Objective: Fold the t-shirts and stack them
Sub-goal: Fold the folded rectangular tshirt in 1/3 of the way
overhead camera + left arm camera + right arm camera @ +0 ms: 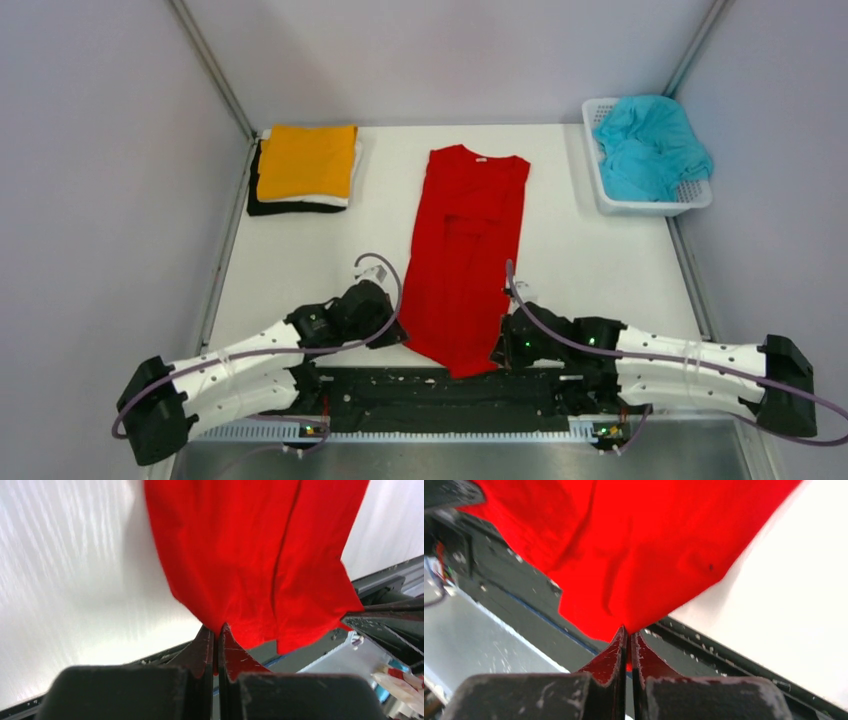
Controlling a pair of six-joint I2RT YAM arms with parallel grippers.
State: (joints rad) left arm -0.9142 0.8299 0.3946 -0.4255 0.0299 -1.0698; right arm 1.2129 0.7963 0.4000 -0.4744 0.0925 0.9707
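I have both tools clenched on the near hem of the red t-shirt (468,250). The left tool (216,639) pinches its left bottom corner and the right tool (628,636) the right one, each with jaws pressed together on a nip of cloth. The shirt lies lengthwise down the middle of the bench (300,270), collar at the far end, sides turned in to a narrow strip, hem at the near edge by the arm bases. Gripping both corners looks to me like the set-up for carrying the hem toward the collar. The orange t-shirt (305,160) tops the folded stack at far left, over the white t-shirt (318,200) and black t-shirt (275,209). The teal t-shirt (650,145) sits crumpled in the basket (640,207) at far right. From above the wrists hide the fingertips, and I cannot tell how many layers each pinch holds.
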